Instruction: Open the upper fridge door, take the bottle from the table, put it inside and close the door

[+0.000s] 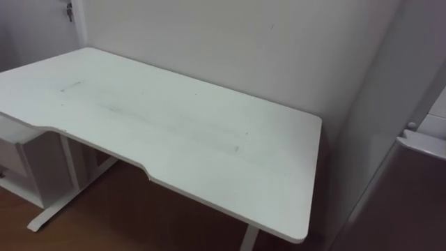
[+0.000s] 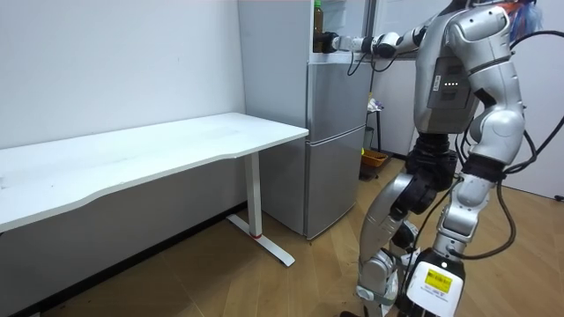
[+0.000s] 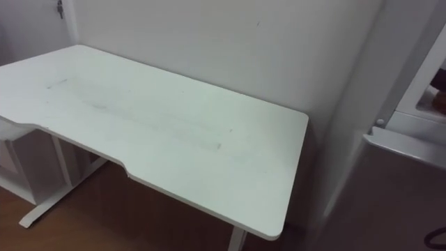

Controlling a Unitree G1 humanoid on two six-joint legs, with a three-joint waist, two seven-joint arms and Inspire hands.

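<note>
In the room view I stand beside the grey fridge [image 2: 335, 167] with my right arm stretched out level into its upper compartment. My right hand [image 2: 332, 41] is curled round a dark bottle [image 2: 318, 25] with a yellowish top, held upright at the compartment's front. My left hand [image 2: 473, 165] hangs low by my hip, too small to read. My head is turned toward the white table [image 1: 174, 132], with the fridge's side [image 3: 390, 188] at the right edge.
The white table [image 2: 159, 154] runs along the wall left of the fridge, its near corner close to the fridge's side. A white drawer unit [image 1: 17, 160] stands under the table's left end. An orange basket [image 2: 374, 158] sits on the floor behind the fridge.
</note>
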